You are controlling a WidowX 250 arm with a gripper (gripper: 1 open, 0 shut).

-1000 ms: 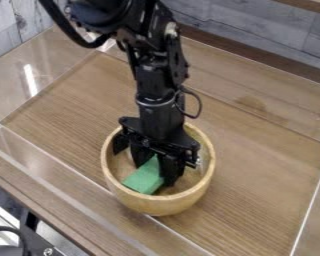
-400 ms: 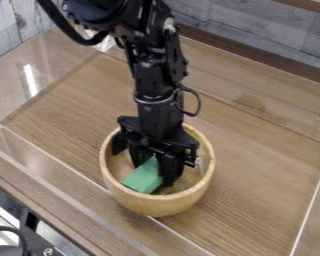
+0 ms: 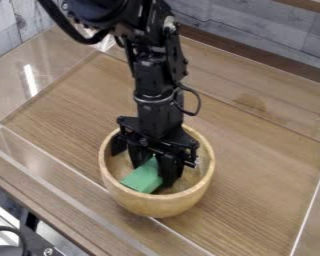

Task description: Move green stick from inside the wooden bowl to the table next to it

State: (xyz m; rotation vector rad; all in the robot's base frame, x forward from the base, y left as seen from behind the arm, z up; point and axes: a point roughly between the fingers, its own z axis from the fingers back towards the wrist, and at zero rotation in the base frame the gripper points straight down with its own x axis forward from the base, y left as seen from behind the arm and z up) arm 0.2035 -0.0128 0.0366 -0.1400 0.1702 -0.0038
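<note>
The wooden bowl (image 3: pixel 160 196) sits near the front of the table (image 3: pixel 256 130), round and light tan with a thick rim. Inside it lies the green stick (image 3: pixel 143 179), its bright green end showing at the bowl's lower left. My black gripper (image 3: pixel 153 160) reaches straight down into the bowl, and its fingers are shut on the upper part of the green stick. The part of the stick between the fingers is hidden by the gripper body. The stick still rests within the bowl's rim.
Low clear acrylic walls (image 3: pixel 43 150) edge the brown tabletop on the left and front. Bare wood lies to the right of the bowl (image 3: pixel 263 170) and behind it. The black arm (image 3: pixel 136 40) rises from the bowl toward the top left.
The arm and gripper have shifted very slightly up and left; the green stick stays in the bowl between the shut fingers.
</note>
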